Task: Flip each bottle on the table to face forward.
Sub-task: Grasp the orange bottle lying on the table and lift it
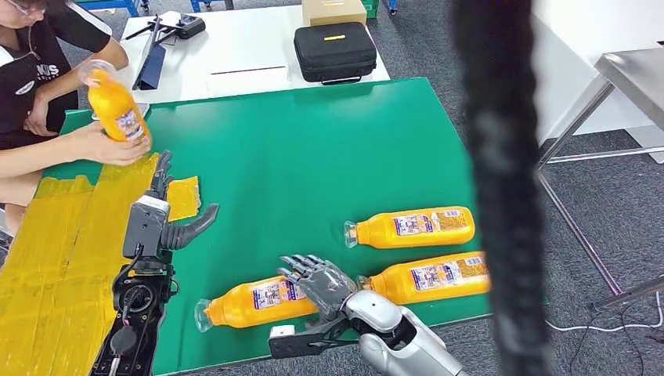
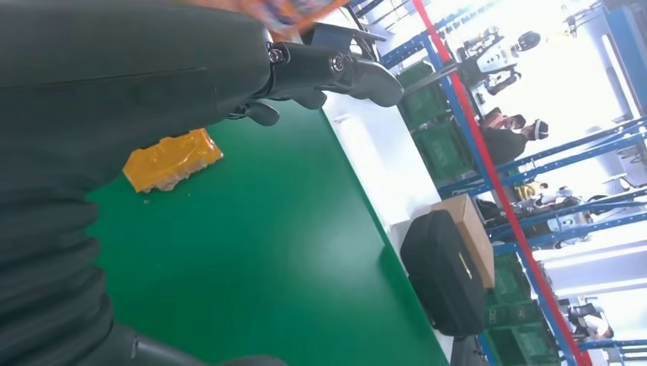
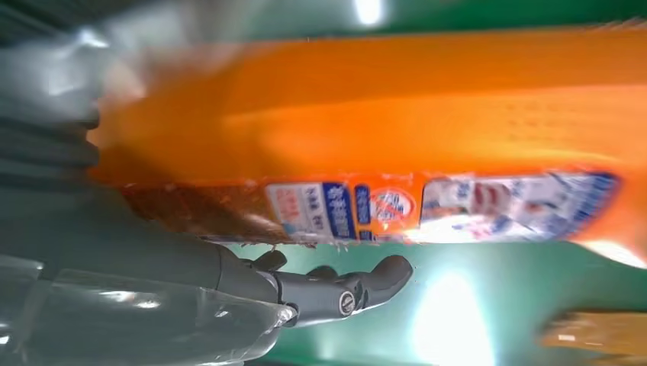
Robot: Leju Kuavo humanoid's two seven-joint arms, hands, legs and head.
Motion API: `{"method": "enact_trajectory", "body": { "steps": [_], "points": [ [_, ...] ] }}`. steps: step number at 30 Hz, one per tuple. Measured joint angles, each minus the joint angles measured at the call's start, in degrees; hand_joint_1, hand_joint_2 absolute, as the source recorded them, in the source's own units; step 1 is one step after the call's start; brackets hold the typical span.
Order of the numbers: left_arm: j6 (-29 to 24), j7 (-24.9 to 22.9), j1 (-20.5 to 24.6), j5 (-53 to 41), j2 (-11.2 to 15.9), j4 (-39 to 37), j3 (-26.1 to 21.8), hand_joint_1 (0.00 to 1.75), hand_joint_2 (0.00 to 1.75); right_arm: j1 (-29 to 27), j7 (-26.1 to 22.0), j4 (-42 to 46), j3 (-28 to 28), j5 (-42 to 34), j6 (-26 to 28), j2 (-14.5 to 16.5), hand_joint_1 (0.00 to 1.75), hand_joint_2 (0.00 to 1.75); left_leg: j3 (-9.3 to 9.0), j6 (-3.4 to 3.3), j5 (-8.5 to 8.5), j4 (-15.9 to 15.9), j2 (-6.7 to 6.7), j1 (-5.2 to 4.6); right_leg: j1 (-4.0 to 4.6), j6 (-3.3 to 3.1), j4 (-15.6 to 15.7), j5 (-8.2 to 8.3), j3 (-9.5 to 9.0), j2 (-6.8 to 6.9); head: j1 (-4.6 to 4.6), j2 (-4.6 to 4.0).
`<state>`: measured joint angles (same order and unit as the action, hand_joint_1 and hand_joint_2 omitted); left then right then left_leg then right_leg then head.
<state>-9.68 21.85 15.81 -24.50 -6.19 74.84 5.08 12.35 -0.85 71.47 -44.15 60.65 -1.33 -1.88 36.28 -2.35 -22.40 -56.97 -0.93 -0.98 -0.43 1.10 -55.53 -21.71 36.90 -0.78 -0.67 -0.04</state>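
From the head view I see three orange bottles lying on their sides on the green table [image 1: 313,149]: the far bottle [image 1: 411,226], the right bottle [image 1: 431,277] near the front edge, and the near bottle [image 1: 254,301] with its cap toward the left. My right hand [image 1: 319,282] rests on the near bottle's base end with its fingers curved over it; I cannot tell whether they grip it. My left hand [image 1: 168,219] sits at the left of the table with fingers spread and nothing in them, just beside a small yellow packet [image 1: 182,197]. At the far left corner a person [image 1: 39,78] holds a fourth bottle [image 1: 116,106] upright. A black case [image 1: 335,51] lies on the white table behind. In the left wrist view, the left hand's fingers [image 2: 336,69] extend apart above the green surface, with the yellow packet [image 2: 172,158] near them and the black case [image 2: 442,274] further off. In the right wrist view, the near bottle [image 3: 381,137] lies close against the right hand, its label visible, with the index finger extended beneath it.
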Motion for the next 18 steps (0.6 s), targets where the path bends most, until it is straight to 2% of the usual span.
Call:
{"method": "enact_trajectory", "body": {
  "steps": [2,4,6,8,12,18],
  "points": [
    [-0.09,0.01,-0.53,-0.01,-0.01,0.61,0.30,0.00,1.75,0.25,3.04,-1.67,0.02,2.42,1.56,0.93,0.15,1.75,-0.05,0.00,-0.01,0.00,0.00,0.00,0.00,0.00,0.01,-0.01,-0.03,0.00,0.00,0.00],
    [-0.17,-0.01,-1.09,-0.05,-0.02,1.36,0.80,0.00,1.75,0.47,5.17,-3.26,0.16,4.58,2.84,1.83,0.40,1.75,-0.13,0.00,-0.02,0.00,0.01,-0.01,0.00,0.00,0.02,-0.01,-0.09,0.00,0.01,0.00],
    [-0.25,-0.03,-1.56,-0.09,-0.03,2.05,1.39,0.00,1.75,0.64,6.58,-4.71,0.43,6.47,3.84,2.69,1.03,1.75,-0.25,0.01,-0.06,0.01,0.02,-0.02,0.00,-0.01,0.03,-0.02,-0.20,-0.01,0.00,0.00],
    [-0.37,-0.06,-1.88,-0.13,-0.07,2.66,2.01,0.00,1.75,0.73,7.75,-6.16,0.78,8.15,4.72,3.60,1.47,1.75,-0.40,0.03,-0.10,0.01,0.02,-0.02,0.00,-0.06,0.04,-0.06,-0.34,-0.02,-0.01,0.00],
    [-0.46,-0.15,-2.25,-0.17,-0.30,3.74,3.10,0.00,1.75,1.10,9.28,-9.30,1.87,10.46,5.71,5.35,1.74,1.75,-0.70,0.10,-0.25,0.03,0.05,-0.02,0.00,-0.08,0.06,-0.14,-0.62,-0.03,0.00,0.00],
    [-0.47,-0.19,-2.48,-0.14,-0.63,4.86,4.10,0.00,1.75,1.43,8.33,-12.22,4.43,9.89,9.86,7.36,1.75,1.75,-0.92,0.15,-0.18,0.03,0.08,0.00,0.01,-0.07,0.06,-0.13,-0.81,-0.06,-0.01,0.00]
  ]
}}
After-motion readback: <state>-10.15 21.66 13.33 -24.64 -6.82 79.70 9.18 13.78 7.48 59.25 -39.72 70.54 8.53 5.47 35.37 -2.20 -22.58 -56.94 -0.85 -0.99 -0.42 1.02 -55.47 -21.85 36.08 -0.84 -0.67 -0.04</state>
